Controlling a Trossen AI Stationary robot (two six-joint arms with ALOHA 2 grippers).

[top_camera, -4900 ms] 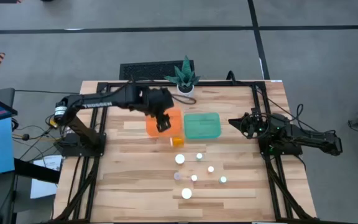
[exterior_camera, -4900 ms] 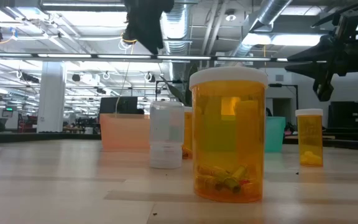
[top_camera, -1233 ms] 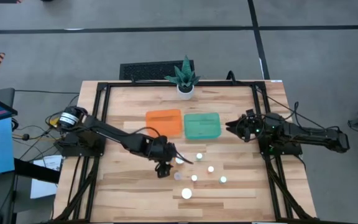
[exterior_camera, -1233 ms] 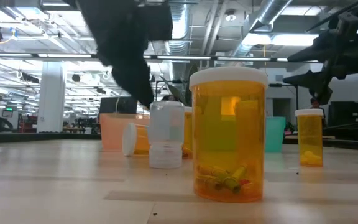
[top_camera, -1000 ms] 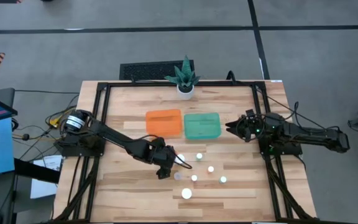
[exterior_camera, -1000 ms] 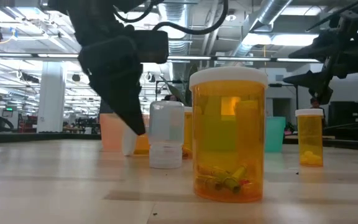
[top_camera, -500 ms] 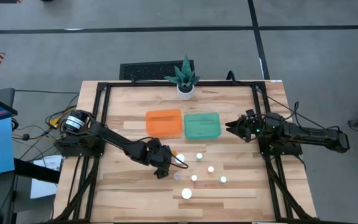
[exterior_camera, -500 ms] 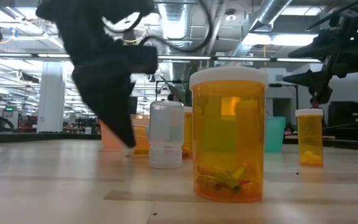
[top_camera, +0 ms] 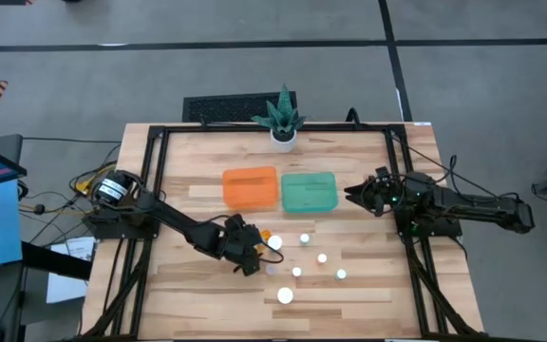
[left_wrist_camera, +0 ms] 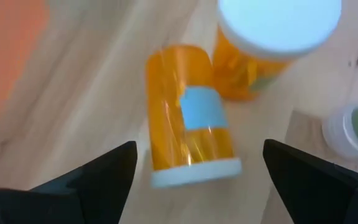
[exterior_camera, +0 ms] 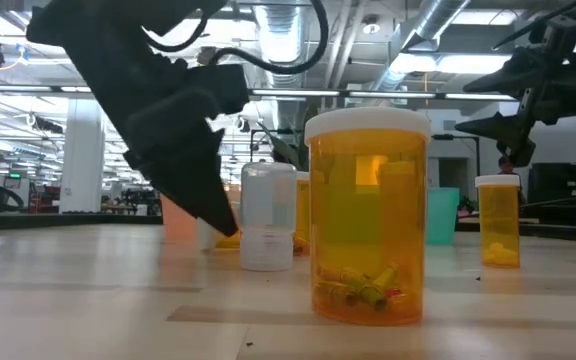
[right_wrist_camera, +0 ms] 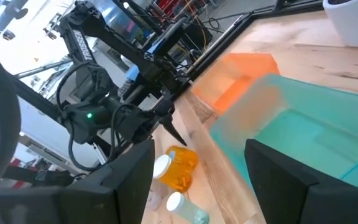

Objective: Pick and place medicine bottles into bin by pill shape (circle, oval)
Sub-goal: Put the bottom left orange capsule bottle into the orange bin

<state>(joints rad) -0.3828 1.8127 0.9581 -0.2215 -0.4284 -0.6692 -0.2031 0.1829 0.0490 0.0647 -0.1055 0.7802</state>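
A small orange medicine bottle [left_wrist_camera: 188, 134] with a blue label lies on its side on the table, its white cap [left_wrist_camera: 197, 173] toward my left gripper. My left gripper [left_wrist_camera: 197, 186] is open and slants down over it, one finger on either side, touching nothing. In the high view my left gripper [top_camera: 254, 249] is at mid-table beside this bottle [top_camera: 265, 235]. A wide-capped bottle [left_wrist_camera: 272, 37] stands upright just beyond. Several more white-capped bottles [top_camera: 304, 238] stand to the right and nearer. My right gripper [top_camera: 354, 195] waits open, level, at the right of the green bin.
An orange bin [top_camera: 250, 186] and a green bin [top_camera: 310, 192] sit side by side toward the far side. A potted plant [top_camera: 283, 119] stands at the far edge. In the low view a large orange bottle [exterior_camera: 368, 220] and a clear bottle [exterior_camera: 266, 215] stand close to the camera.
My left gripper has sunk toward the table and rolled at the wrist, coming down beside the lying orange bottle. That bottle has moved nearer, from just below the orange bin to beside the upright wide-capped bottle; the other bottles have stayed where they were.
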